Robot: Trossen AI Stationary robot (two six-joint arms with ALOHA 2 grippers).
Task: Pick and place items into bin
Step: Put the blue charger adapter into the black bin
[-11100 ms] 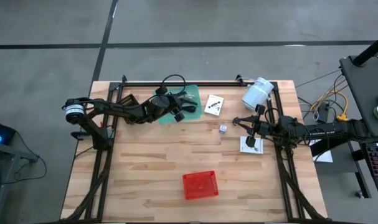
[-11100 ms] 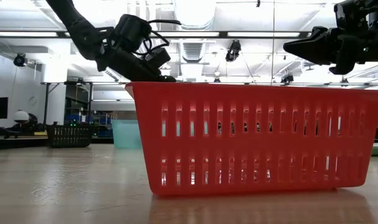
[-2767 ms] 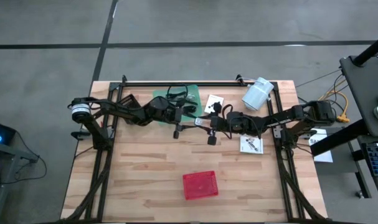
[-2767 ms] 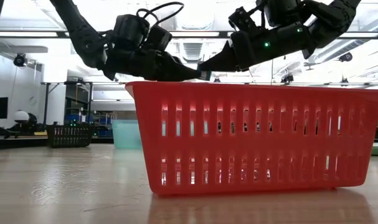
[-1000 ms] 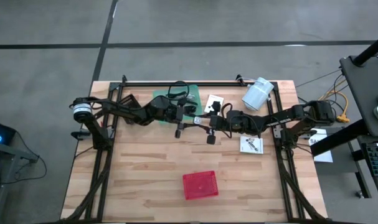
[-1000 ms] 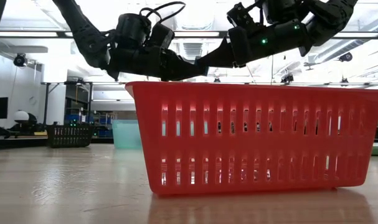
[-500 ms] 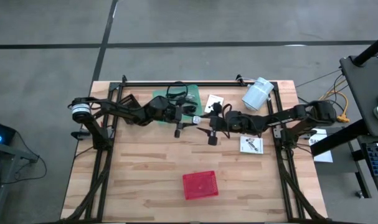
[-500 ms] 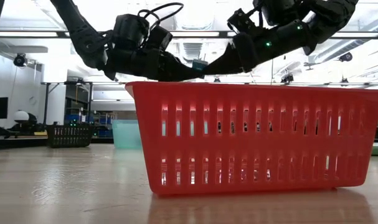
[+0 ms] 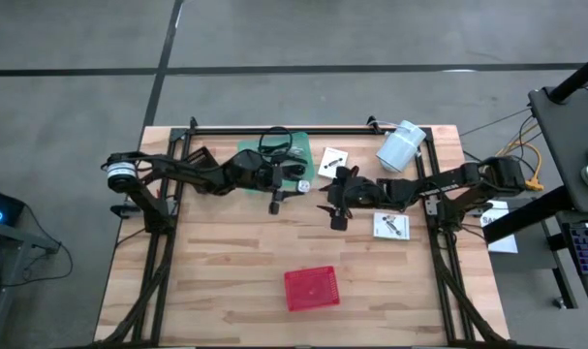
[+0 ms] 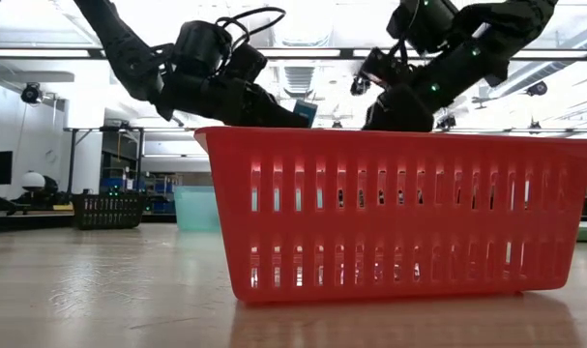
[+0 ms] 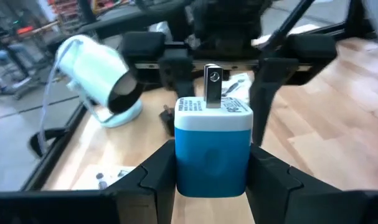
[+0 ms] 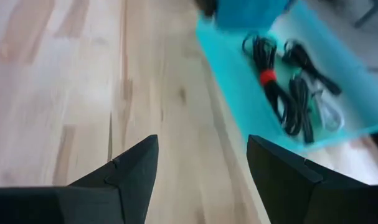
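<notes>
Gripping a blue-and-white plug adapter [image 11: 213,146], the left gripper [image 9: 295,186] must carry it to the green plastic bin (right gripper [image 9: 324,207] open, empty).

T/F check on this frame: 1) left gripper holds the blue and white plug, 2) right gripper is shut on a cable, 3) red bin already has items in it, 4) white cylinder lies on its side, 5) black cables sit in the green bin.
1) True: the left gripper is shut on the blue and white plug.
2) False: the right gripper is open and holds nothing.
3) False: the red bin looks empty from above.
4) True: the white cylinder lies on its side.
5) True: the black cables lie in the green bin.
</notes>
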